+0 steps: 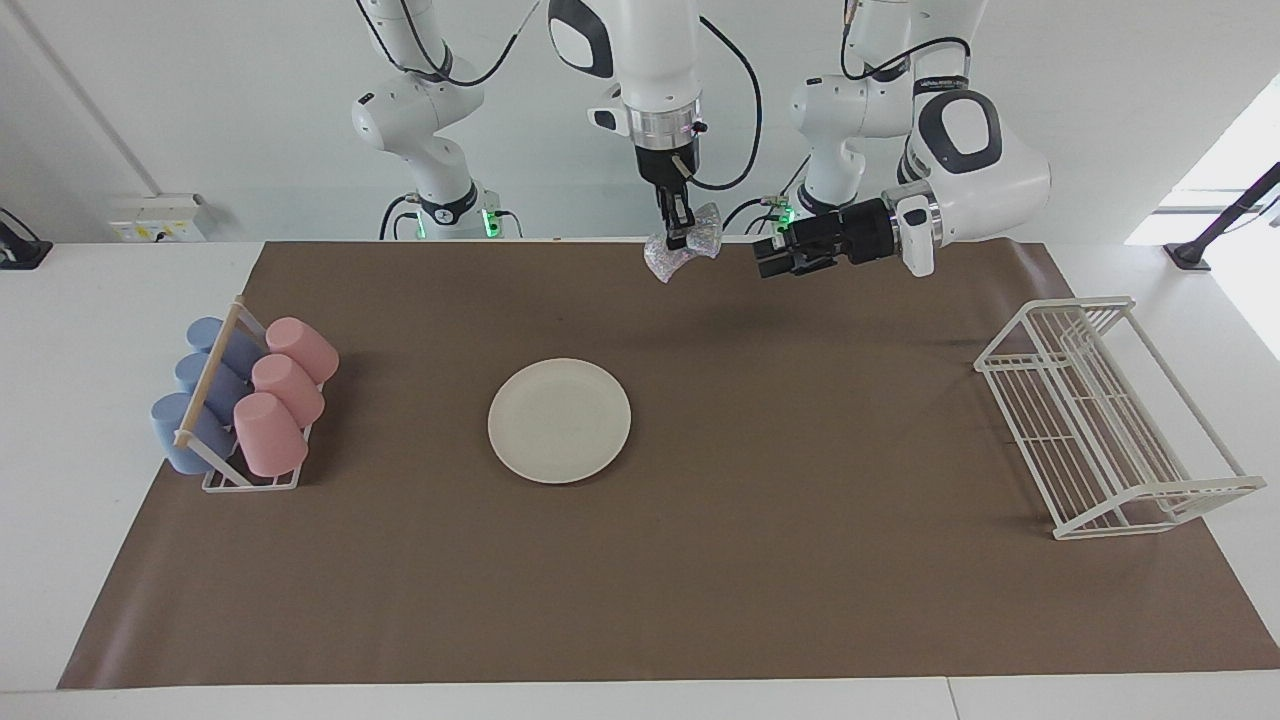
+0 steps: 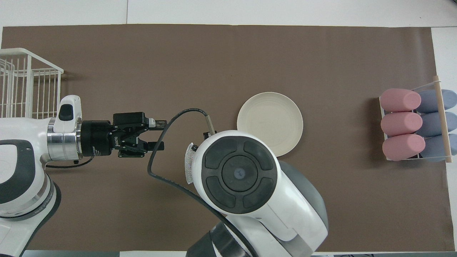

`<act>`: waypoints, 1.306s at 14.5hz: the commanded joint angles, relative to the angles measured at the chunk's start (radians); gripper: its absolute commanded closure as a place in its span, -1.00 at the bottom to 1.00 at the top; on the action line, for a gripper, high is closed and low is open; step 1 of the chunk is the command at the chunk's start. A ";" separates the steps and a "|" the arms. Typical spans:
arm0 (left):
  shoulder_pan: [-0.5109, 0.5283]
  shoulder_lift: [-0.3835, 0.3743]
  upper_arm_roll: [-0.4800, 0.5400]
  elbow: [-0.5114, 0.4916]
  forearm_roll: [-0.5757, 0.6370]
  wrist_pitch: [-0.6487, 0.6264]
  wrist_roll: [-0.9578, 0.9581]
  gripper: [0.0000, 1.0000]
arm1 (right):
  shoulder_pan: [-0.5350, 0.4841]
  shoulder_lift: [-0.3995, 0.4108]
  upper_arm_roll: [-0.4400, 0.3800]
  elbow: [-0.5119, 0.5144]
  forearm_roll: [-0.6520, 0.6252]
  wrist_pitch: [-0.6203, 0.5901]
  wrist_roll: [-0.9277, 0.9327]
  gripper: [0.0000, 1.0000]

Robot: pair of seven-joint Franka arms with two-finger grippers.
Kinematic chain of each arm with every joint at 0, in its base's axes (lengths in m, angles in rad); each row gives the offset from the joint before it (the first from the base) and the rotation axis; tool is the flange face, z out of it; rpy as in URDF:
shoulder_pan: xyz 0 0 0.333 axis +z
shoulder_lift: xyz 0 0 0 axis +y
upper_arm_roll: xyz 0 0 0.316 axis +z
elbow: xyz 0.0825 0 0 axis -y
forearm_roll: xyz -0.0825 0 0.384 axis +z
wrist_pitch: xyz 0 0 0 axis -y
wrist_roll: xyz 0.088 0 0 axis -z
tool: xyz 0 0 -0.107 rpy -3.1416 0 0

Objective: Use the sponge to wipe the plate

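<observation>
**A:** Surroundings?

**B:** Brown paper mat (image 1: 700,560) covers the white table (image 1: 100,300). White wire dish rack (image 1: 1100,420) sits at the left arm's end, 3 o'clock from mat centre in the facing view. Clear-framed cup holder with a wooden rail (image 1: 215,385) is at the right arm's end, 9 o'clock. Nothing lies between either one and the plate.

**A:** Counts?

**B:** Six tumblers lying on their sides in the holder: three pink plastic cups (image 1: 285,395), three blue plastic cups (image 1: 195,395). One rack, one plate, one sponge.

**A:** Task items?

**B:** Round cream-white dinner plate (image 1: 559,420) lies flat on the mat, near centre, bare. Silvery mesh scrubbing sponge (image 1: 683,252) is up in the air, about 1 o'clock from the plate in the facing view, over the mat's edge at the robots' end. No contact with the plate.

**A:** Grippers?

**B:** Right gripper (image 1: 677,235) points straight down, fingertips pinched tight on the sponge's waist. In the overhead view its wrist hides most of the sponge; only a sliver (image 2: 188,167) shows.
Left gripper (image 1: 768,258) lies horizontal, 3 o'clock of the sponge in the facing view, aimed at it, close but not touching. Jaws spread wide, nothing in them.
</observation>
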 commanded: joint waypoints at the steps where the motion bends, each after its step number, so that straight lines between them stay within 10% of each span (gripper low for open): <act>1: -0.050 -0.038 0.010 -0.008 -0.009 0.001 -0.045 -1.00 | -0.003 -0.016 0.004 -0.022 -0.026 0.000 0.020 1.00; 8: -0.102 -0.041 -0.021 -0.024 -0.006 0.096 0.044 -0.87 | -0.007 -0.015 0.004 -0.019 -0.026 -0.002 0.020 1.00; 12: -0.098 -0.053 -0.019 -0.037 0.001 0.074 0.068 0.86 | -0.007 -0.015 0.004 -0.019 -0.025 -0.002 0.018 1.00; 13: -0.092 -0.056 -0.018 -0.045 0.001 0.061 0.070 1.00 | -0.007 -0.015 0.004 -0.019 -0.025 -0.002 0.018 1.00; 19: -0.081 -0.058 -0.016 -0.047 0.004 0.034 0.076 1.00 | -0.010 -0.018 0.002 -0.018 -0.020 -0.004 0.006 1.00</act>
